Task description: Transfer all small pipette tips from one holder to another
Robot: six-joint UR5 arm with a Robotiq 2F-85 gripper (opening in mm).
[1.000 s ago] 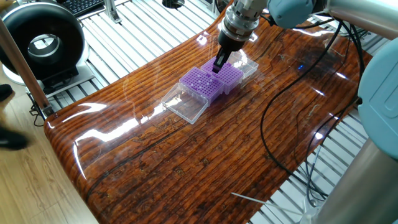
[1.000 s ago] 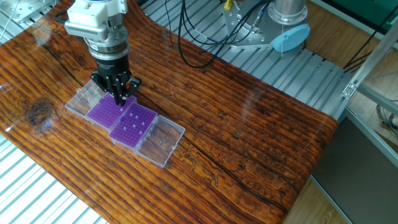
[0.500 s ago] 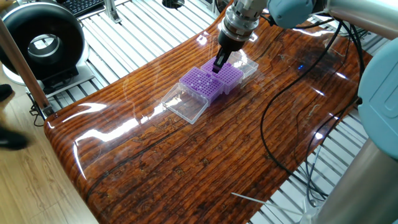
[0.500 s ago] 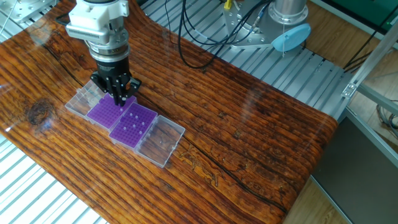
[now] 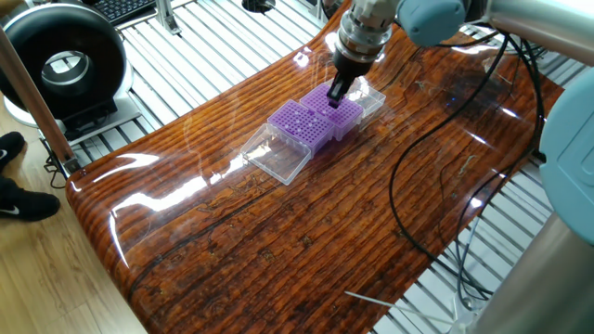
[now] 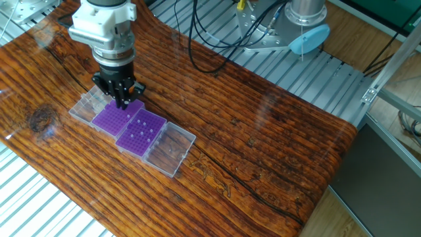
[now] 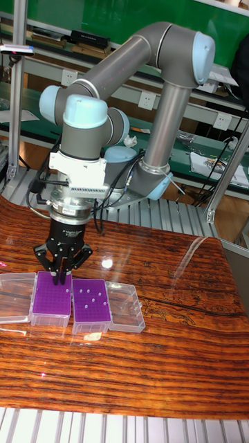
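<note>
Two purple holders sit side by side on the wooden table, each in a clear box with its lid folded out. One holder [image 6: 141, 133] [image 7: 91, 300] [image 5: 299, 125] carries several small white pipette tips. The other holder [image 6: 112, 118] [image 7: 52, 294] [image 5: 345, 113] shows one white tip among empty holes. My gripper [image 6: 122, 100] [image 7: 61, 277] [image 5: 337, 91] points straight down over the far edge of that nearly bare holder. Its black fingers are a little apart. Anything pinched between them is too small to see.
The clear lids [image 6: 171, 150] [image 6: 87, 105] lie flat at the outer ends of the two boxes. Black cables [image 5: 418, 158] trail over the table beside the arm. A round black device [image 5: 60, 65] stands off the table's corner.
My gripper has shifted a little away from the holder with tips, toward the far edge of the nearly bare holder, and its fingers are slightly wider apart. The holders have not moved.
</note>
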